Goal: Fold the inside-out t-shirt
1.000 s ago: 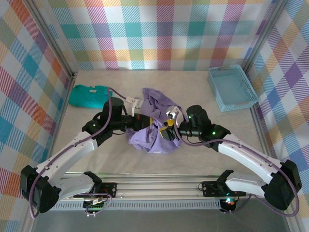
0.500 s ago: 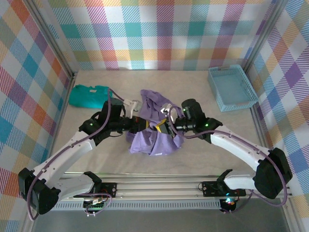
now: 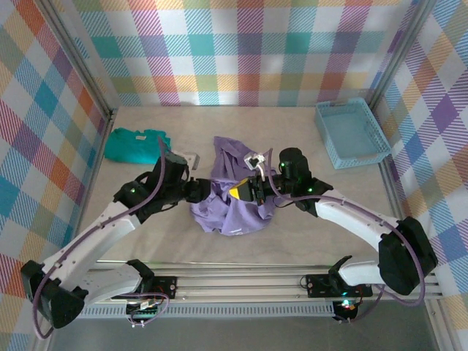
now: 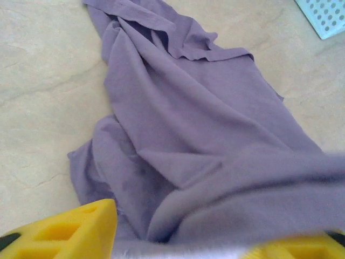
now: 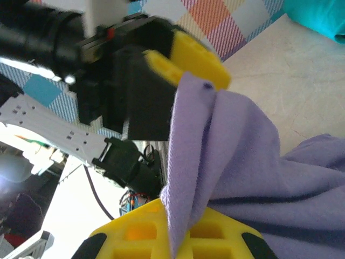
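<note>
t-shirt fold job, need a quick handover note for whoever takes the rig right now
The left gripper has its jaws apart, with cloth draped between its fingers; it does not look pinched.
The right gripper is shut on a pinch of the t-shirt.
The t-shirt is a crumpled heap mid-table between the two arms. A teal garment lies far left and a blue basket far right.
Done: no fold made yet.
Left: spread it flat, then fold.

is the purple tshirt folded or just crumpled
Crumpled, not folded: the t-shirt lies in a wrinkled heap on the table, one bunch pinched in the right gripper.
</note>
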Motion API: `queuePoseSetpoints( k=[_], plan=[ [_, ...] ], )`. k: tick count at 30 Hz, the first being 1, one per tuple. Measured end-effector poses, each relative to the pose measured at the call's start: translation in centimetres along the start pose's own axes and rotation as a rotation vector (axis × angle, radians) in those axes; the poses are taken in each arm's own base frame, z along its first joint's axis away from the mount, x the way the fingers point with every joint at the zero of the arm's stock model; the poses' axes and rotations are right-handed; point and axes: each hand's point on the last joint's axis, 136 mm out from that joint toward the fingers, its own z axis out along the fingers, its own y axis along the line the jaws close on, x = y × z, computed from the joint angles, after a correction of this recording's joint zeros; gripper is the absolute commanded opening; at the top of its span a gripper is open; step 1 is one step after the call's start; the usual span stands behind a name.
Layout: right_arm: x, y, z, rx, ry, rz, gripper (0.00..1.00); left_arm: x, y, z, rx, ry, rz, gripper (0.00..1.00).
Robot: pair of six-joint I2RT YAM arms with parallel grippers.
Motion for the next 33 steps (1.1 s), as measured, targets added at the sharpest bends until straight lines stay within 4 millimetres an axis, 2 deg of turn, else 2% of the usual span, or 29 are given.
queuePoseSetpoints(
  k=[2, 5, 9, 14, 16, 18, 25, 29, 33],
  plan=[
    [-0.2, -0.4, 0.1, 0.016, -0.009, 0.024, 0.0, 0.3, -0.5, -1.1, 0.017, -0.013, -0.009, 0.57],
    [-0.3, -1.0, 0.1, 0.045, -0.021, 0.058, 0.0, 1.0, -1.4, -1.7, 0.055, 0.007, -0.041, 0.51],
    [-0.5, -1.6, 0.1, 0.075, -0.035, 0.093, 0.0, 2.2, -3.1, -1.1, 0.114, 0.069, -0.079, 0.47],
    [-0.7, -1.9, 0.1, 0.094, -0.047, 0.111, 0.0, 3.1, -4.7, 0.1, 0.182, 0.125, -0.144, 0.54],
    [-0.7, -2.0, 0.0, 0.098, -0.05, 0.114, 0.0, 3.0, -4.9, 1.0, 0.178, 0.133, -0.168, 0.54],
    [-0.7, -2.0, 0.0, 0.103, -0.052, 0.115, 0.0, 3.0, -4.9, 2.0, 0.17, 0.139, -0.187, 0.49],
    [-0.7, -1.8, -0.6, 0.122, -0.07, 0.102, 0.0, 3.7, -4.7, 4.9, 0.146, 0.153, -0.251, 0.2],
    [-0.7, -1.4, -1.2, 0.145, -0.078, 0.08, 0.0, 3.0, -4.7, 5.2, 0.172, 0.111, -0.26, 0.02],
    [-0.5, -1.5, -2.4, 0.189, -0.077, 0.067, 0.04, 1.7, -4.8, 3.7, 0.296, 0.009, -0.261, 0.0]
  ],
)
